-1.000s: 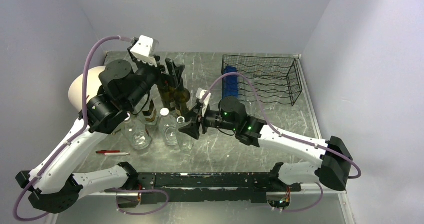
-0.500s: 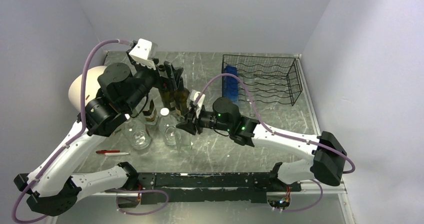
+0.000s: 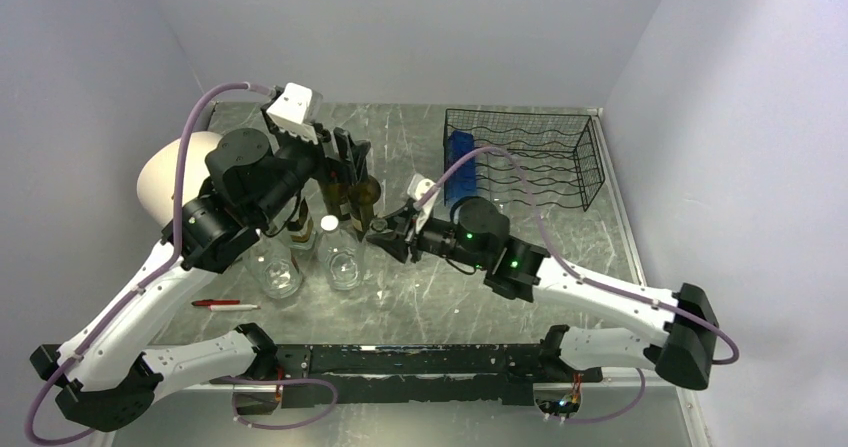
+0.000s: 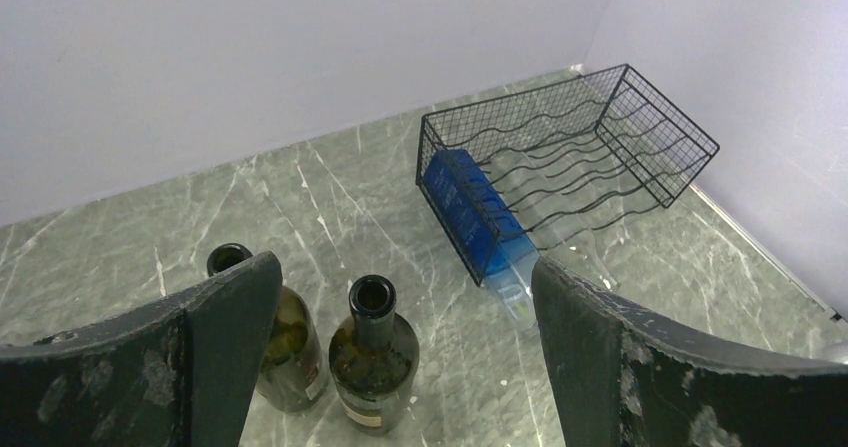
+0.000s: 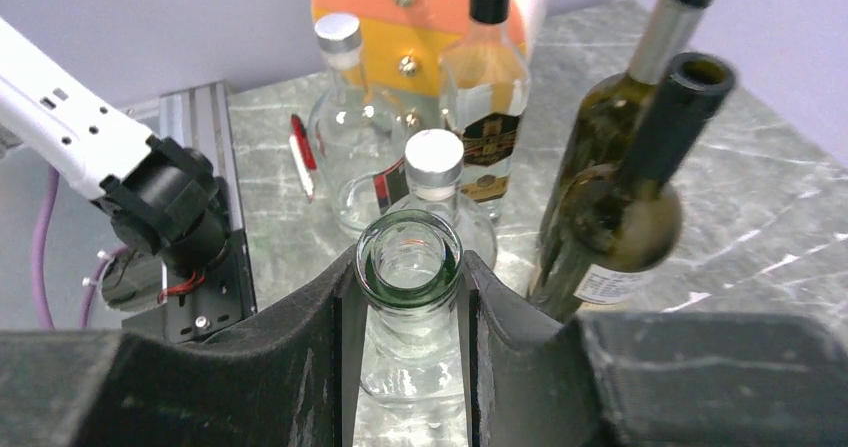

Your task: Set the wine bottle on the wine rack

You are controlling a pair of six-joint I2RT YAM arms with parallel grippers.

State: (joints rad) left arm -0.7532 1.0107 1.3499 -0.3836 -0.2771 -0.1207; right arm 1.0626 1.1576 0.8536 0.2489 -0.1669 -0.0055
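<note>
My right gripper (image 5: 410, 279) is shut on the neck of a clear wine bottle (image 5: 408, 252) with an open mouth, one finger on each side just under its greenish lip. In the top view the right gripper (image 3: 386, 235) is near the table's middle, beside the bottle cluster. The black wire wine rack (image 3: 530, 157) stands at the back right and also shows in the left wrist view (image 4: 600, 137). A blue bottle (image 4: 470, 207) lies in its left end. My left gripper (image 4: 405, 277) hangs wide open above two dark green wine bottles (image 4: 375, 357), touching neither.
Two clear capped bottles (image 3: 338, 257) and a labelled liquor bottle (image 5: 487, 87) stand left of the held one. The dark bottles (image 5: 620, 207) rise close on its right in the wrist view. A red pen (image 3: 225, 304) lies near the front left. A cream round object (image 3: 165, 177) sits at the far left.
My right gripper closed on the clear bottle's neck, then rose a little, taking the bottle from its spot. The left arm barely shifted.
</note>
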